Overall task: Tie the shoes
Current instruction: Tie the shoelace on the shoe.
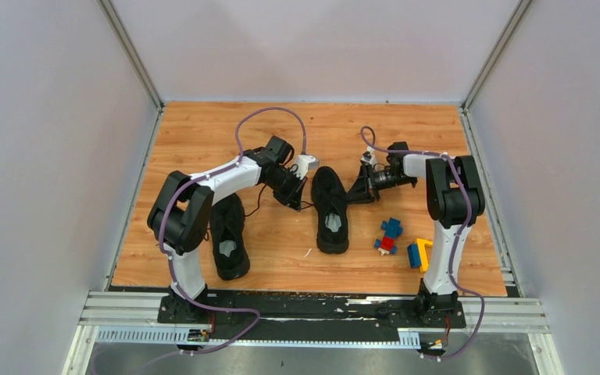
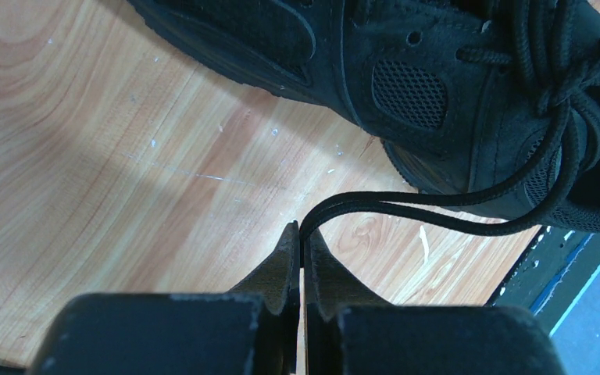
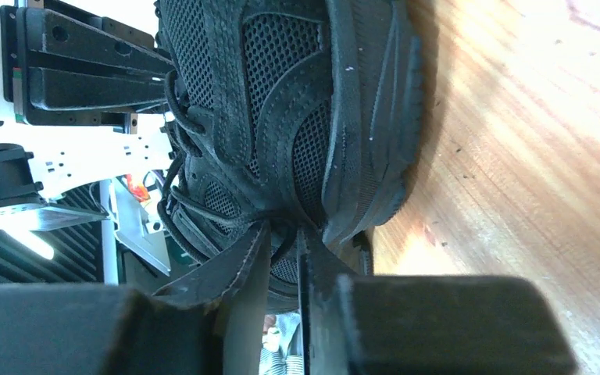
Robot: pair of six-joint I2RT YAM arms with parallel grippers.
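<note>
On the table [image 1: 203,133] the middle shoe [image 1: 330,209] lies between the grippers, and the left shoe [image 1: 229,234] lies partly under the left arm; both look light and soft, likely to slide under a hard tug. The lace [image 2: 406,205] is thin and limp, best pinched near its loop. The left gripper [image 2: 301,234] is clamped tight on a doubled run of it, while the right gripper [image 3: 281,238] stands narrowly apart at the laces, and whether it holds any I cannot tell.

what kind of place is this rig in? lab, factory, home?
Most likely a lab test cell: plain panel walls box in a wood-grain table, aluminium framing rails run along its near edge, and toy blocks lie about as props.
</note>
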